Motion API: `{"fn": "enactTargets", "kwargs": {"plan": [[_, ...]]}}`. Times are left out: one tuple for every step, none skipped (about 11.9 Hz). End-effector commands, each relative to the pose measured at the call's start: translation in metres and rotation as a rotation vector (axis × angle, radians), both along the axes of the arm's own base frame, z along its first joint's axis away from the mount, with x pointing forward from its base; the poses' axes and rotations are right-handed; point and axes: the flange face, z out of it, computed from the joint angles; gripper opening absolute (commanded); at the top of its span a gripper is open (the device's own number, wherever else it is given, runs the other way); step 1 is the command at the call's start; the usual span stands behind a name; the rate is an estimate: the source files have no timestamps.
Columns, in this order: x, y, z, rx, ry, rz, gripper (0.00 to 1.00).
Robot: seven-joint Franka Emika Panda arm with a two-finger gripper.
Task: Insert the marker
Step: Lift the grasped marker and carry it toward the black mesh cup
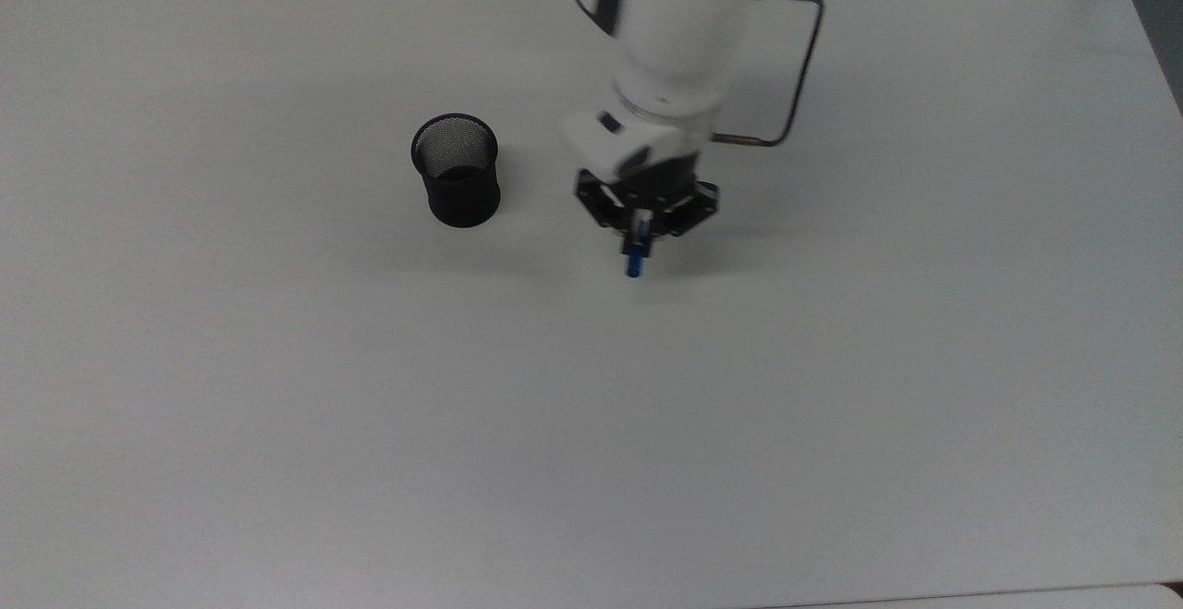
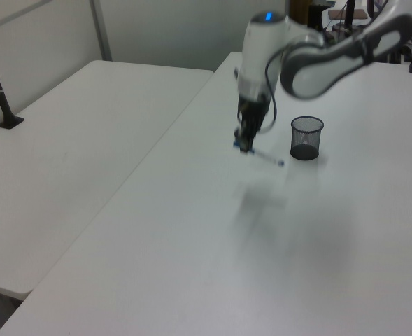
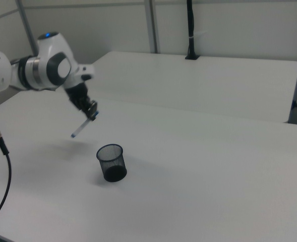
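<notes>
White-barrelled marker (image 2: 261, 155) off the bench (image 1: 591, 406), hanging tilted | hand (image 1: 638, 228) clenched on its capped end | cup (image 1: 456, 170) near, at the top view's left | light, stiff, slick; end grip may let it swing

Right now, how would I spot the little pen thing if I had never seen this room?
Find the big white table and the white robot arm over it. The arm's gripper holds the marker in the air, tilted, beside the black mesh cup. It is the one slim thing here: a white barrel with blue ends, hanging above the table.
</notes>
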Motion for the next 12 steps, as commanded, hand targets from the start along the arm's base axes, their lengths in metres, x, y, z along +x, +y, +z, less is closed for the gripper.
{"fn": "enactTargets", "kwargs": {"plan": [[-0.011, -0.1, 0.068, -0.011, -0.088, -0.148, 0.0], [-0.015, -0.128, 0.076, -0.024, -0.094, -0.168, 0.0], [-0.022, -0.148, 0.073, -0.061, -0.084, -0.135, 0.0], [-0.028, -0.17, 0.066, -0.093, -0.071, -0.114, 0.0], [-0.031, -0.184, 0.06, -0.115, -0.06, -0.102, 0.0], [-0.037, -0.191, 0.053, -0.117, -0.078, -0.097, 0.0], [-0.045, -0.192, 0.045, -0.112, -0.109, -0.089, 0.0], [-0.05, -0.192, 0.038, -0.109, -0.119, -0.084, 0.0], [-0.051, -0.187, 0.035, -0.108, -0.116, -0.078, 0.0], [-0.054, -0.183, 0.027, -0.108, -0.099, -0.071, 0.01], [-0.06, -0.182, 0.026, -0.11, -0.093, -0.068, 0.01], [-0.065, -0.18, 0.023, -0.11, -0.086, -0.064, 0.01]]}}
